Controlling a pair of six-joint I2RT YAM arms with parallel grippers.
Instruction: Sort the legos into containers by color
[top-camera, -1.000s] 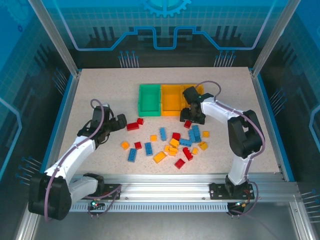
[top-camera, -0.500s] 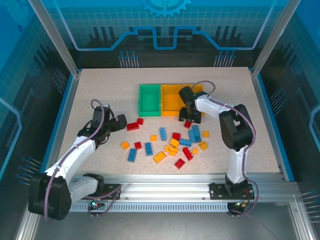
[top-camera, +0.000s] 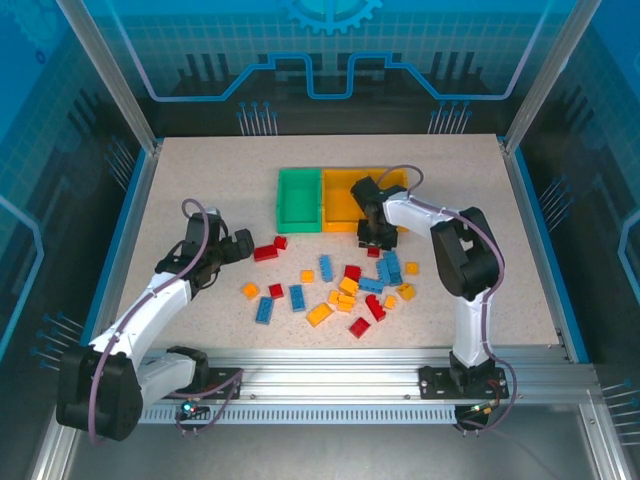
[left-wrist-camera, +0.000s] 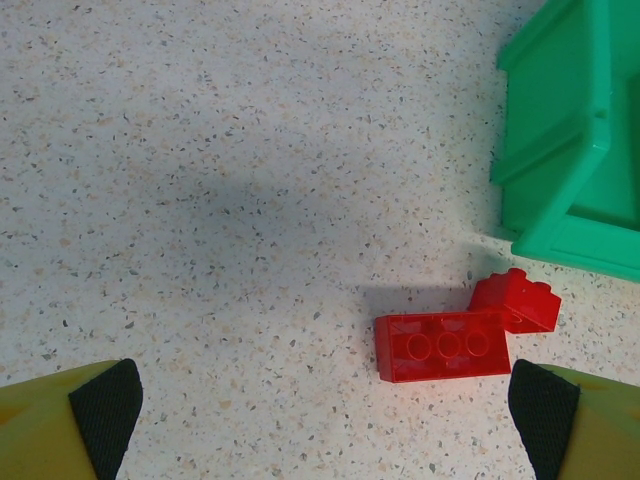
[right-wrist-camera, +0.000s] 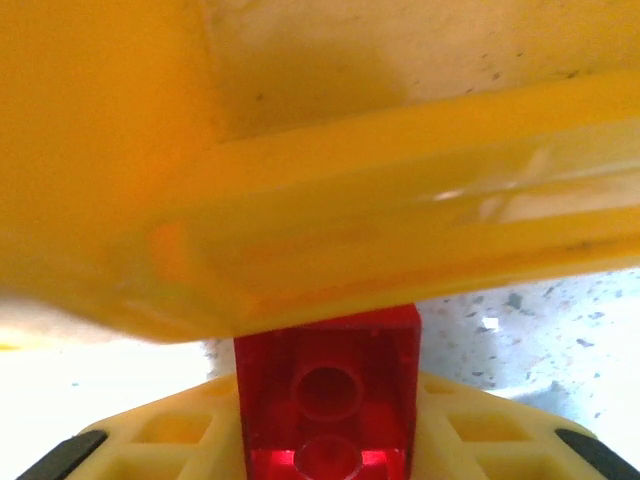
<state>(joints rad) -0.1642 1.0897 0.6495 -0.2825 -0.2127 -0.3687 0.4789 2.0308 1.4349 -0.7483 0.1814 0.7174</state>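
Speckled table | blue gear-motif panel behind | aluminium post rear left | silver rail along near edge

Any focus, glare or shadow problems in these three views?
Right wrist: orange bin wall too close, blurred, glare streaks on its rim, blown-out white at lower left; the red brick at bottom centre is readable. Left wrist: sharp, soft broad shadow on the table, harder ones beside two red bricks. Top external: even light, crisp.

Small red, blue and yellow studded plastic bricks lie scattered on the bench before three joined open plastic bins, one green, two orange; a single red brick sits just beside an orange wall.
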